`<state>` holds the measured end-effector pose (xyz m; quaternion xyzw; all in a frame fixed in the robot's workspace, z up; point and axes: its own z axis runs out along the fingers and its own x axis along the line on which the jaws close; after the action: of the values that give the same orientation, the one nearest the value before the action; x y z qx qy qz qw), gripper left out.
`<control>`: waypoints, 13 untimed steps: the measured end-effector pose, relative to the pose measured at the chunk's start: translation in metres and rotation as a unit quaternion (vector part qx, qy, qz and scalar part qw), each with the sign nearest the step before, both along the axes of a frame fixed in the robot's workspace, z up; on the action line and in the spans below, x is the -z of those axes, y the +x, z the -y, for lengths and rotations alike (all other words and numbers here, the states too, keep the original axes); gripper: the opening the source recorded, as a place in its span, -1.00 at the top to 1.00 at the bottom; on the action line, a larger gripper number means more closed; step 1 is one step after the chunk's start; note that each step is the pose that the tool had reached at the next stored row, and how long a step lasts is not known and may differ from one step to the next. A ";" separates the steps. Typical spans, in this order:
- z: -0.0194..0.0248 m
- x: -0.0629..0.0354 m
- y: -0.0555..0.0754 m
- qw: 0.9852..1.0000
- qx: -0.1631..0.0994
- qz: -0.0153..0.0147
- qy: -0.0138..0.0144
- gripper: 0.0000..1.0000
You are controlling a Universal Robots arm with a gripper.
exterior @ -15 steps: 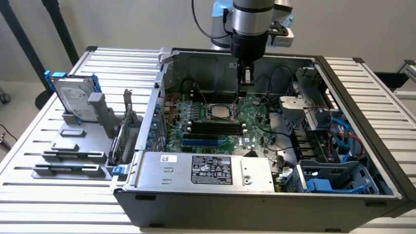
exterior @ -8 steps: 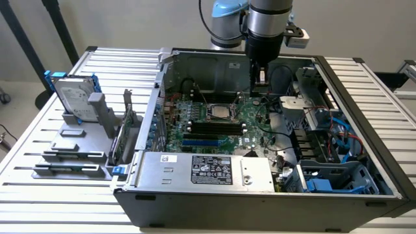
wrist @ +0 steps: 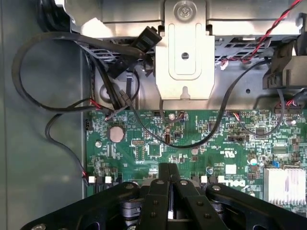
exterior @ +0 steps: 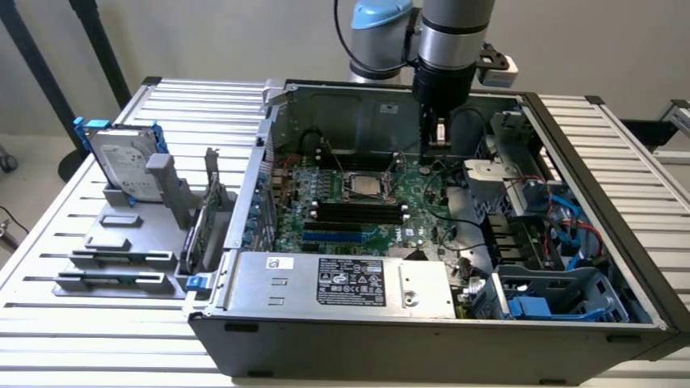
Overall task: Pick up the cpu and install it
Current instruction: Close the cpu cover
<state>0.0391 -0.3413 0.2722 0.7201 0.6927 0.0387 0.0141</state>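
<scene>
Farthest from the hand toward the exterior view's left: hard drive (exterior: 122, 160) in a blue frame, upright in a grey holder (exterior: 116, 242) on the slatted table (exterior: 65, 323).

Open computer case (exterior: 431, 343), side panel off, motherboard (exterior: 356, 222) lying flat inside. Silver power supply (exterior: 339, 283) along the near edge, well apart from the hand.

The cpu (exterior: 367, 184) is a silver-grey square lying flat within the socket frame on the motherboard. It is near the hand, toward the exterior view's left of it and a little closer to the camera, and not touching it.

Hand (exterior: 438, 139) (wrist: 169, 168) hangs from the arm over the far part of the board. Fingers pressed together, nothing seen between them.

In the wrist view, below the hand: green board, round coin cell (wrist: 116, 133), black cables, pale metal bracket (wrist: 184, 57), finned heatsink (wrist: 286, 184).

Beyond the hand toward the exterior view's right: blue cables (exterior: 566, 214) beside the case wall.
</scene>
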 end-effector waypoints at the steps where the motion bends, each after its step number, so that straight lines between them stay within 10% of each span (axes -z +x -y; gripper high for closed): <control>1: 0.0000 0.0009 0.000 1.000 0.000 0.000 0.000 0.79; 13: -0.0012 0.0077 -0.012 1.000 0.000 -0.001 0.019 0.79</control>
<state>0.0270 -0.3400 0.2646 0.7205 0.6916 0.0510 -0.0006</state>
